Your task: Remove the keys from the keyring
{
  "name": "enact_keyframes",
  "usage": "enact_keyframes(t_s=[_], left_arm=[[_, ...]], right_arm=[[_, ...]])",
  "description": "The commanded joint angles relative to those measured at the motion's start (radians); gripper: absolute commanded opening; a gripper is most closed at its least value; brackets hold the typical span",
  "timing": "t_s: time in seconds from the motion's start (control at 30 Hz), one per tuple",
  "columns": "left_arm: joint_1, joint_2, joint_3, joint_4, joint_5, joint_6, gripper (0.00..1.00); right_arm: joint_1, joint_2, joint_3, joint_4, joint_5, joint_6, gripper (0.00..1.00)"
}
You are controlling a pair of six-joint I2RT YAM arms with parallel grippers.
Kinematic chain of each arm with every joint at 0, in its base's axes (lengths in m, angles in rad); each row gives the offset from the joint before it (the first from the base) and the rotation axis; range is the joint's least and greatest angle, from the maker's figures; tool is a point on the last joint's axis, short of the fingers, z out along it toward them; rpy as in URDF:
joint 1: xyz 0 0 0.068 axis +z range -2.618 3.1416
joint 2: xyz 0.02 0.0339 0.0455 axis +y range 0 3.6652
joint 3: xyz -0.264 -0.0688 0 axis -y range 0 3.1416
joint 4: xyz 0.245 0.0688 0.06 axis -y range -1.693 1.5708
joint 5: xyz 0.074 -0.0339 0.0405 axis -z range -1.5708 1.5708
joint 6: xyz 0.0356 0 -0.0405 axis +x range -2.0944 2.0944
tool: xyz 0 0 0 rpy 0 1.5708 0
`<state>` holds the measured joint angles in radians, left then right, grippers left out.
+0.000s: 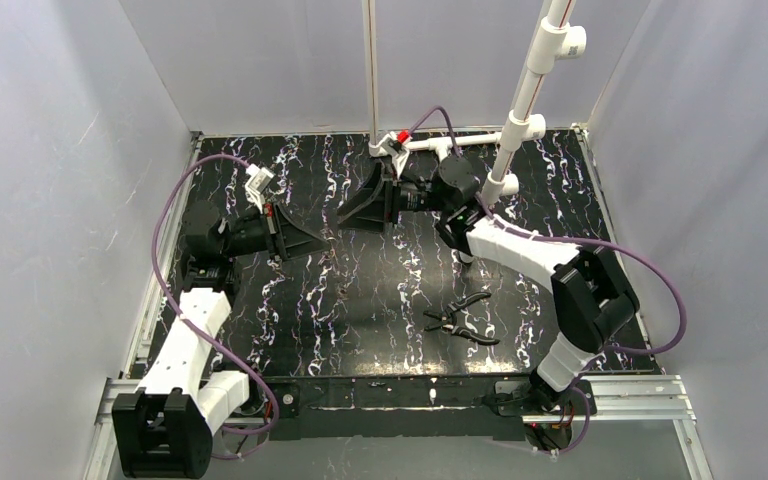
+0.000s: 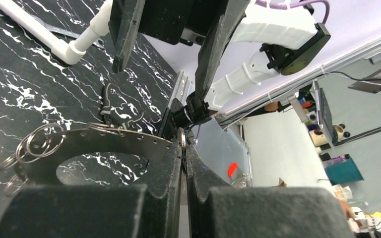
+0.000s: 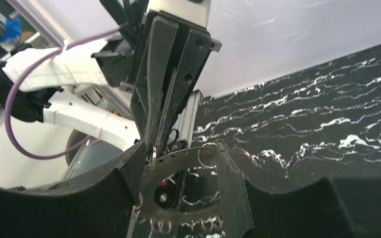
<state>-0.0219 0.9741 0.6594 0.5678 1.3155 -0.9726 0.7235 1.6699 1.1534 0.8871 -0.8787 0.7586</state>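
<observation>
looking down from the top camera, the left gripper [image 1: 312,243] and right gripper [image 1: 352,215] meet nose to nose over the black marbled table [image 1: 560,190], their tips just beside each other. the keyring between them is too small to make out here. black-handled pliers [image 1: 460,320] lie on the table well apart from both grippers, nearer the right arm's base.

from the left wrist, the left gripper [image 2: 182,151] is clenched, its jaws nearly together on a thin metal edge at the rim of the keyring [image 2: 129,145]. the grey perforated band runs out to the left of the fingers, with marble showing through its hollow centre. small split rings [image 2: 37,144] hang at its far end. whether the jaws pinch the band itself or a small ring on it, i cannot tell. the right gripper [image 2: 158,83] faces it from beyond, jaws spread wide.

from the right wrist, the keyring [image 3: 178,157] sits framed between the parted fingers of the right gripper [image 3: 181,148], near their tips. whether either finger touches it cannot be told. the left gripper [image 3: 156,141] comes down closed onto the keyring's left rim.
</observation>
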Motion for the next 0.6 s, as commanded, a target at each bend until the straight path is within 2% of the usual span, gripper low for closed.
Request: enact_keyframes(t_s=[0.0,0.03,0.07,0.1,0.2,0.57], left_arm=[[-0.001,-0.032,0.121,-0.406,0.06,0.318,0.0],[-0.002,-0.028,0.175,-0.639,0.03,0.478,0.0],[-0.005,-0.007,0.287,-0.941,-0.004,0.727,0.0],[-0.01,0.012,0.341,-1.114,-0.019,0.883,0.0],[-0.01,0.057,0.467,-1.43,-0.028,1.184,0.0],[-0.046,0.128,0.7,-1.815,-0.082,1.606,0.0]], right_arm=[[-0.001,-0.062,0.12,-0.309,-0.107,-0.245,0.62],[-0.001,-0.067,0.142,-0.39,-0.113,-0.309,0.62],[-0.001,-0.071,0.166,-0.487,-0.115,-0.4,0.62],[-0.001,-0.077,0.191,-0.582,-0.114,-0.467,0.61],[0.001,-0.088,0.238,-0.778,-0.114,-0.606,0.59],[0.054,-0.088,0.302,-1.01,-0.169,-0.756,0.56]])
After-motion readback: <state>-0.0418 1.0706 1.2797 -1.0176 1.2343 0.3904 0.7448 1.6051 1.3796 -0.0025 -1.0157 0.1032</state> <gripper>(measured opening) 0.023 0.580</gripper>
